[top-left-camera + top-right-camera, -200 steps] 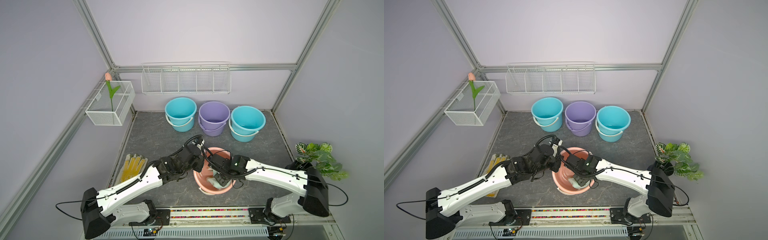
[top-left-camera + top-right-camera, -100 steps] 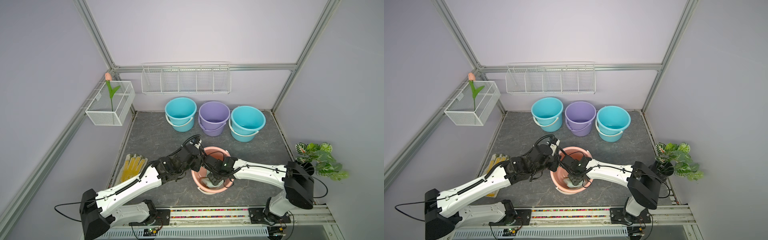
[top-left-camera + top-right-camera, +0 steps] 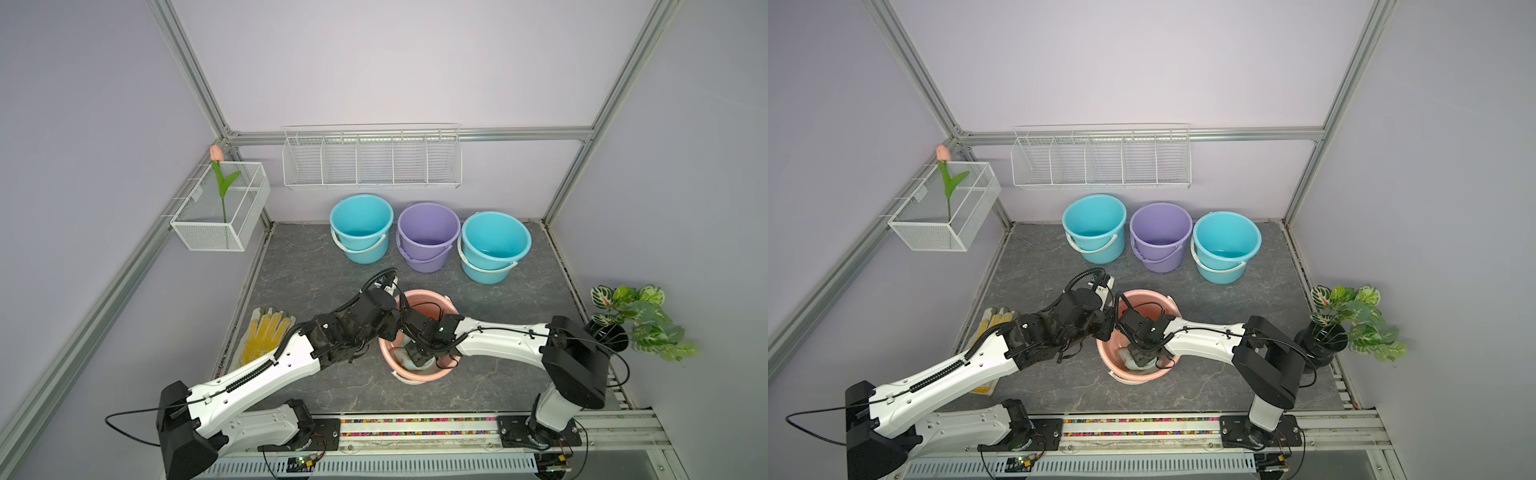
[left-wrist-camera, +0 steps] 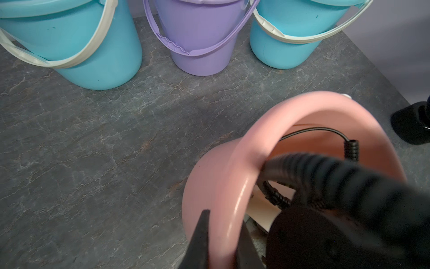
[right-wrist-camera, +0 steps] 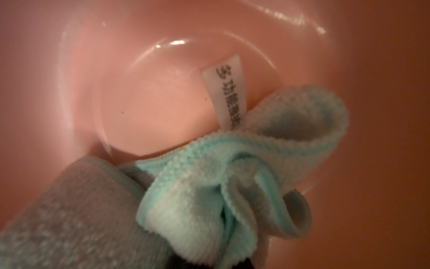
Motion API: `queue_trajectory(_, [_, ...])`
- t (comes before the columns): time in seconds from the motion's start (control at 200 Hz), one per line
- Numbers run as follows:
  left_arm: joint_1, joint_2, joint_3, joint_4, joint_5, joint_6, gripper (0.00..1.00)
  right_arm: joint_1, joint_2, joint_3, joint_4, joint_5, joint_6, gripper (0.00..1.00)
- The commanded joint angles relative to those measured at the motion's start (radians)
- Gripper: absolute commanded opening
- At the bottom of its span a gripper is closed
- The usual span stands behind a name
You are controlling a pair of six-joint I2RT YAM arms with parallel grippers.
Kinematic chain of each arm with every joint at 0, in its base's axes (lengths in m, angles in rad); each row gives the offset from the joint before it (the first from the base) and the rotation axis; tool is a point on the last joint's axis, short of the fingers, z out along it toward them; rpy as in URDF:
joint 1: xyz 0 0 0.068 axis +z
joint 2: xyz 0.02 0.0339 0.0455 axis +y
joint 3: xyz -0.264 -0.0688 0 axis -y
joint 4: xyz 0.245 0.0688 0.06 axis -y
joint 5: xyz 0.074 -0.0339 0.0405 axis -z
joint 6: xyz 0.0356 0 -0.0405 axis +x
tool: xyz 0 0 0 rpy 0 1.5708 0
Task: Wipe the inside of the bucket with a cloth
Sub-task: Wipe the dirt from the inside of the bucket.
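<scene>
Bucket (image 3: 434, 294): pink, stood near the front middle of your grey table (image 3: 316, 266), with both arms meeting at it.

Left gripper (image 4: 221, 244): you had the jaws narrow, pinched on the bucket's rim. One finger (image 4: 200, 237) sat outside the wall and the other inside.

Right gripper (image 3: 417, 356): you had it reaching down into the bucket, closed tight on the cloth (image 5: 232, 186). The right wrist view hid the fingertips behind the bunched fabric.

Cloth: pale mint, crumpled into folds, low inside the bucket against the wall where it met the floor. Its white label (image 5: 224, 93) stuck out over the bare pink floor. In both top views only a pale patch showed (image 3: 1126, 357), just beside the right gripper, on the side nearest the base rail.

Elsewhere: two teal buckets (image 3: 360, 228) (image 3: 494, 245) flanked a purple one (image 3: 428, 235) at the back wall. A yellow-dotted glove (image 3: 266, 336) lay flat beside your left arm, apart from the pink bucket.
</scene>
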Motion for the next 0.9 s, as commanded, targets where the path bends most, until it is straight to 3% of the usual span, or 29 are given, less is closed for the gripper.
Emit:
queue_trajectory(0.0, [-0.024,-0.024,-0.001,0.12,0.059,0.004,0.0,0.005,0.084,-0.038,-0.119,-0.04,0.042,0.07])
queue_trajectory(0.425, [-0.025,-0.077,-0.073,0.211,0.056,0.097,0.0,0.002,-0.25,0.129,-0.439,-0.036,0.105,0.07])
queue_trajectory(0.6, [-0.024,-0.107,-0.125,0.262,0.043,0.127,0.0,0.001,-0.324,0.2,-0.532,-0.116,0.16,0.07])
queue_trajectory(0.895, [-0.024,-0.116,-0.161,0.32,0.051,0.137,0.0,0.0,-0.365,0.258,-0.492,-0.305,0.277,0.07])
